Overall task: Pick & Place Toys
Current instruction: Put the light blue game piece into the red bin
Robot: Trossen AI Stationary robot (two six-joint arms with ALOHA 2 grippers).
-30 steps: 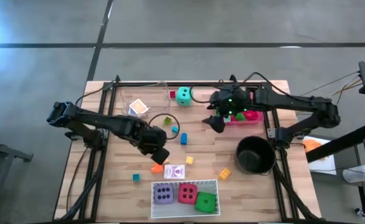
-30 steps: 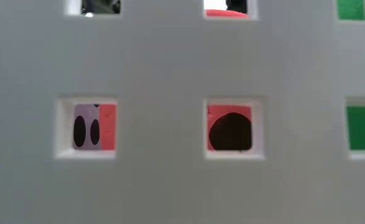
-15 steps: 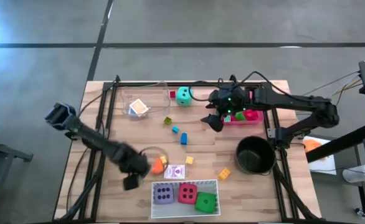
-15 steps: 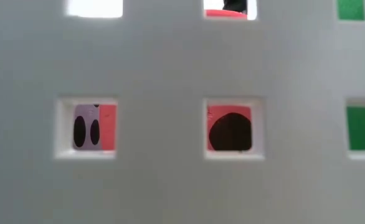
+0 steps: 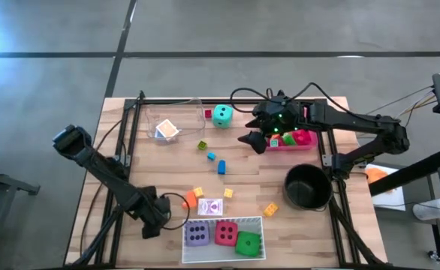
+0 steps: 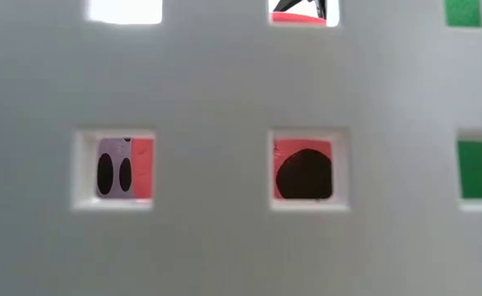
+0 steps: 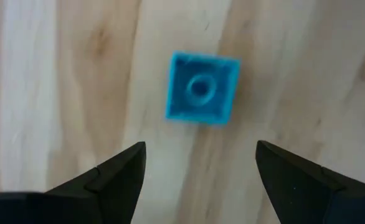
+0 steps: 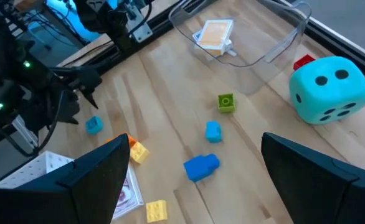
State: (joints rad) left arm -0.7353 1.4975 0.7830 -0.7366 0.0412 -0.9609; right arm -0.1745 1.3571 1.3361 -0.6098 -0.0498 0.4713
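The small teal block (image 7: 202, 88) lies flat on the wooden table (image 5: 302, 225), its hollow underside facing up. It is square, so it has no long side, and it sits a little turned against the wood grain. The left gripper (image 7: 201, 165) hangs right above it with its fingers open, one on each side, not touching. The right gripper (image 5: 252, 140) waits open near the pink tray (image 5: 304, 142). Around the table is grey floor (image 5: 55, 75).

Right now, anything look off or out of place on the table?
Teal die sits loose near the clear tray, while three dice sit in the white tray. Small blocks lie scattered across the wood. Left pincer is open over a teal block. Nothing damaged.
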